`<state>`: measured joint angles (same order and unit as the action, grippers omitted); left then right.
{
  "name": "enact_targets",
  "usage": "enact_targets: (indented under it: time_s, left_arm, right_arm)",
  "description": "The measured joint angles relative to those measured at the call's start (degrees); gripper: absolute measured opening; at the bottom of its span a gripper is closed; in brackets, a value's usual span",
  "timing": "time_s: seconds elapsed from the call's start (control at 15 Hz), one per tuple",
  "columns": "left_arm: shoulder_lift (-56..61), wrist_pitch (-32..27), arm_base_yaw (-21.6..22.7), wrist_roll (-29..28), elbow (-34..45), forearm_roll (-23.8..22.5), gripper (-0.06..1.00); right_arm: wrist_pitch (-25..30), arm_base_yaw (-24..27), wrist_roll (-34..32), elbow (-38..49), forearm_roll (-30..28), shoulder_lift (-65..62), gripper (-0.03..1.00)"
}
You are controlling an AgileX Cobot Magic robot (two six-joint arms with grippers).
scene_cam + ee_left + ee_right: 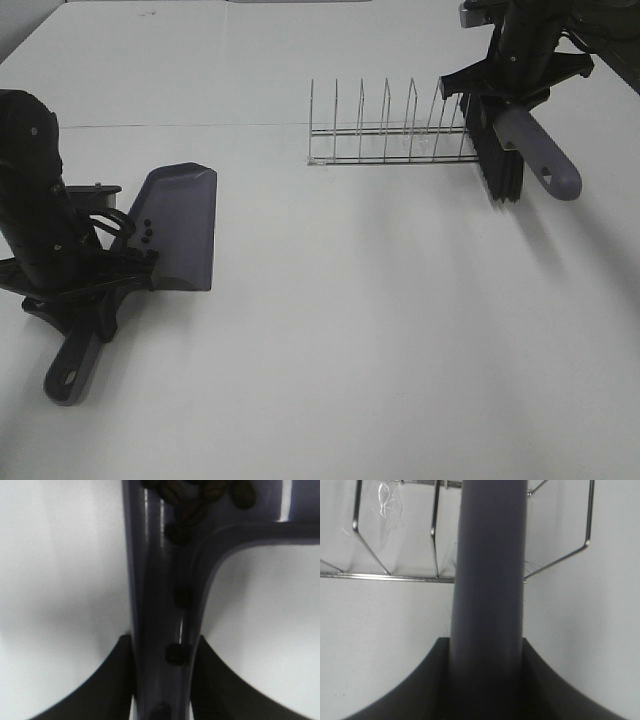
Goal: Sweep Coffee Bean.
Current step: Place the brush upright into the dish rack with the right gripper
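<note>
The grey-purple dustpan [182, 225] lies on the white table at the left. My left gripper [98, 278] is shut on its handle [155, 605]. Several coffee beans [147, 230] lie at the back of the pan, next to the handle. In the left wrist view they cluster at the pan's back [200, 495], and a few sit in the handle's channel [175, 654]. My right gripper [508, 95] is shut on the handle [490, 580] of the brush [540, 160]. It holds the brush at the back right with its dark bristles [500, 172] pointing down.
A wire rack [390, 130] stands at the back centre, right beside the brush bristles. It also shows in the right wrist view [395, 575]. A seam in the table runs across behind the dustpan.
</note>
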<state>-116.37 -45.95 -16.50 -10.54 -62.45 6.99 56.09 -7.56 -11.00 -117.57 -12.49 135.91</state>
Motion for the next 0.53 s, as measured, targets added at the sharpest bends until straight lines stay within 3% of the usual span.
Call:
enact_targets:
  time_s: [0.4,0.53]
  left_arm:
    - [0.0,0.0,0.0,0.0,0.0,0.1,0.26]
    - [0.0,0.2,0.0,0.1,0.0,0.5,0.26]
  right_arm:
    - [-3.5,1.7,0.0,-1.4,2.2,1.5,0.32]
    - [-3.2,2.5,0.0,-1.4,2.8,2.0,0.48]
